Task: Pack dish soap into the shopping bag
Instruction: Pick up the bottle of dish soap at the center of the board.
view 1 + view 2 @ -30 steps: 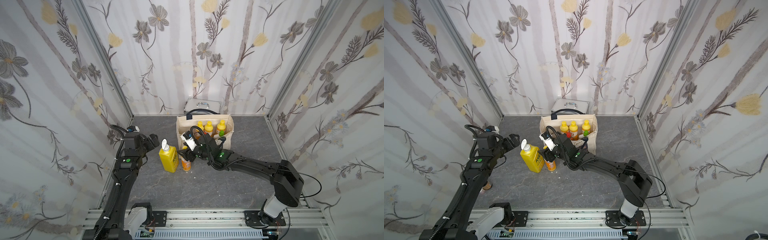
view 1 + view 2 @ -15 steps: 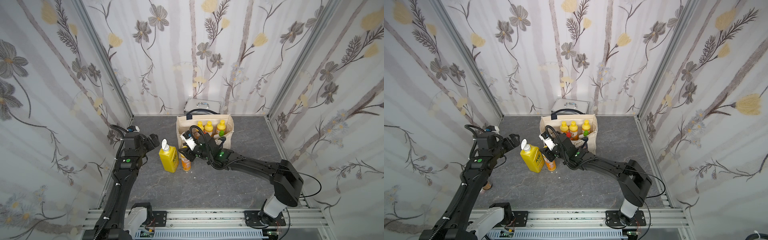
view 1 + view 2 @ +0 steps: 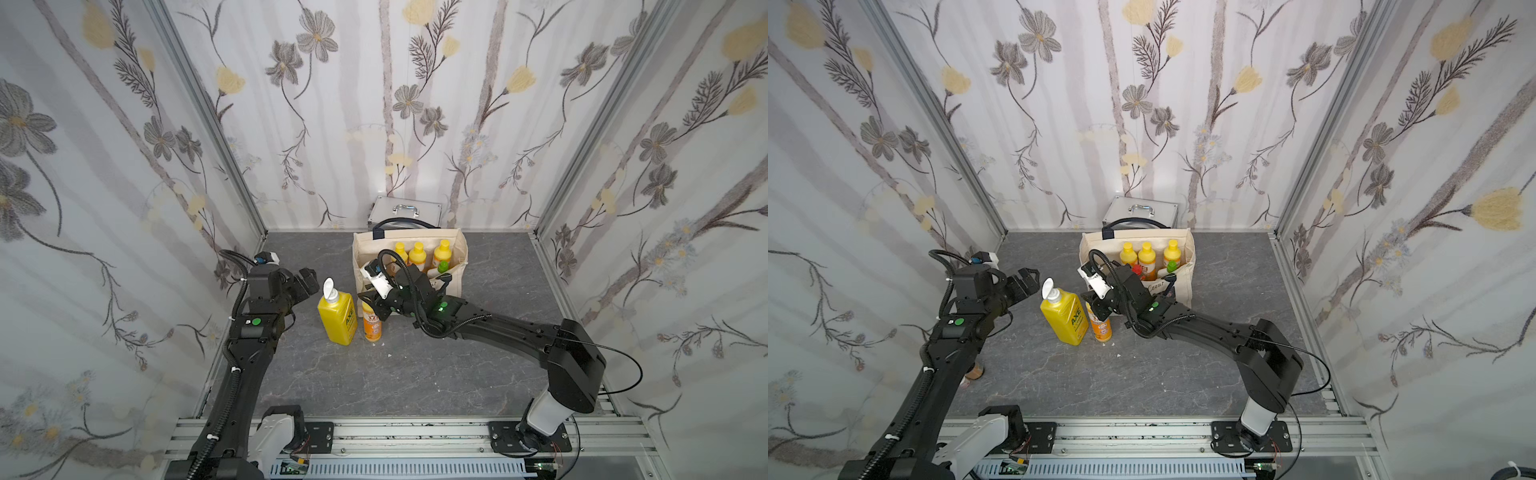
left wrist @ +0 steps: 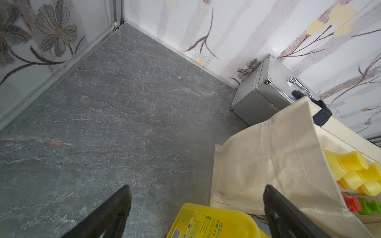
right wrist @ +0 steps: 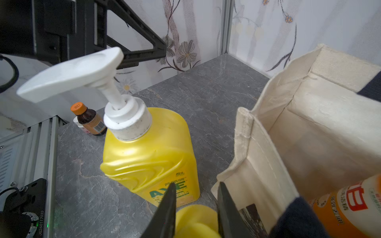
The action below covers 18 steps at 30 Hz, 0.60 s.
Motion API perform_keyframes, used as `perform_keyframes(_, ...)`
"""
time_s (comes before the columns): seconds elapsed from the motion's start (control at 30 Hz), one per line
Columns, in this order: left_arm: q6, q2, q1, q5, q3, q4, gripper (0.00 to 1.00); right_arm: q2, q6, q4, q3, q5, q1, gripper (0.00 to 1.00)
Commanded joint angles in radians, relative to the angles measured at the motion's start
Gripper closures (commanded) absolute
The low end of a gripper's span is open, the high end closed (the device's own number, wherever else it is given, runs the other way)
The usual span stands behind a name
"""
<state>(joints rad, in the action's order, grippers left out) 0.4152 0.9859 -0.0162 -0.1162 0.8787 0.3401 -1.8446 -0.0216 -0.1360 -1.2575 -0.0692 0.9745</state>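
- The right fingers (image 5: pixel 167 208) are clamping onto the yellow cap of the slim orange bottle (image 3: pixel 372 327), which is standing upright on the grey worktop (image 3: pixel 374 374), about mid-frame in both top views.
- The big yellow pump bottle (image 3: pixel 337 320) is standing right next to it, on its left in the frame. Can't tell if they're actually touching.
- The left fingers (image 4: pixel 112 212) are hanging wide open with nothing in them, just left of the pump bottle's white nozzle.
- The cream shopping bag (image 3: pixel 360 264) is sitting open just above center. It's holding three orange yellow-capped bottles (image 3: pixel 417 254), a green-capped one (image 3: pixel 444 266) and a red-capped one (image 3: pixel 1137 270).
- A silver metal case (image 3: pixel 405 210) is sitting behind the bag, against the back wall.
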Motion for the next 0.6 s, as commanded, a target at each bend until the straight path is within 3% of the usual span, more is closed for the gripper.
perform_keyframes(0.0, 0.001, -0.007, -0.001, 0.004, -0.003, -0.025, 0.0, 0.002, 0.026, 0.03, -0.017, 0.039, 0.01, 0.81)
perform_keyframes(0.2, 0.0, -0.015, -0.001, 0.008, -0.006, -0.021, 0.0, 0.006, 0.034, 0.045, -0.027, 0.049, 0.022, 0.91)
perform_keyframes(0.57, 0.0, -0.024, -0.001, 0.01, -0.006, -0.018, 0.0, 0.047, 0.038, 0.152, -0.106, 0.047, 0.025, 0.96)
